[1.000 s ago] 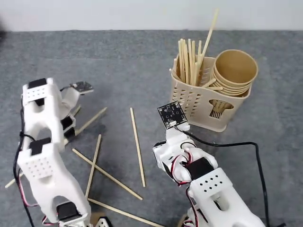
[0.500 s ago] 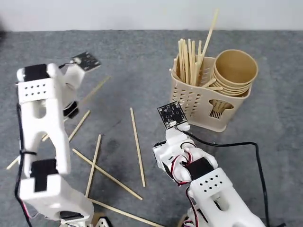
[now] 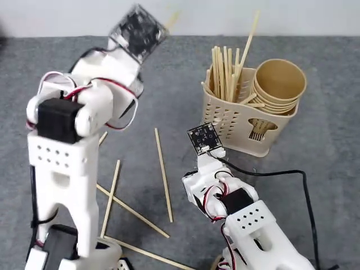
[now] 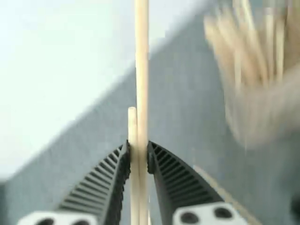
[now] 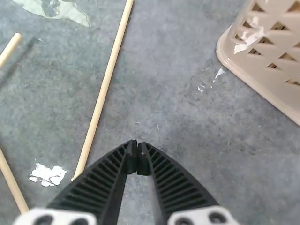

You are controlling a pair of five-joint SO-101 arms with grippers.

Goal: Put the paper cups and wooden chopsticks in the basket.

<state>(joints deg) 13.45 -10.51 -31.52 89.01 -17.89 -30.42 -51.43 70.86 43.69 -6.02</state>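
My left gripper (image 4: 138, 147) is shut on two wooden chopsticks (image 4: 141, 70) that stick out past its fingertips. In the high view the left arm's wrist (image 3: 135, 34) is raised high over the mat's back, left of the basket, and a chopstick tip (image 3: 172, 20) pokes out beyond it. The beige basket (image 3: 247, 126) holds stacked paper cups (image 3: 279, 84) and several chopsticks (image 3: 225, 73). My right gripper (image 5: 137, 145) is shut and holds nothing, low over the mat between a loose chopstick (image 5: 105, 89) and the basket's corner (image 5: 267, 70).
Several loose chopsticks lie on the grey mat: one long one (image 3: 163, 174) in the middle, others (image 3: 110, 197) (image 3: 132, 211) (image 3: 149, 253) near the left arm's base. A black cable (image 3: 281, 171) runs from the right arm below the basket.
The left arm has risen from the mat at the left and swung up toward the back and the basket, carrying chopsticks. The right arm has kept still.
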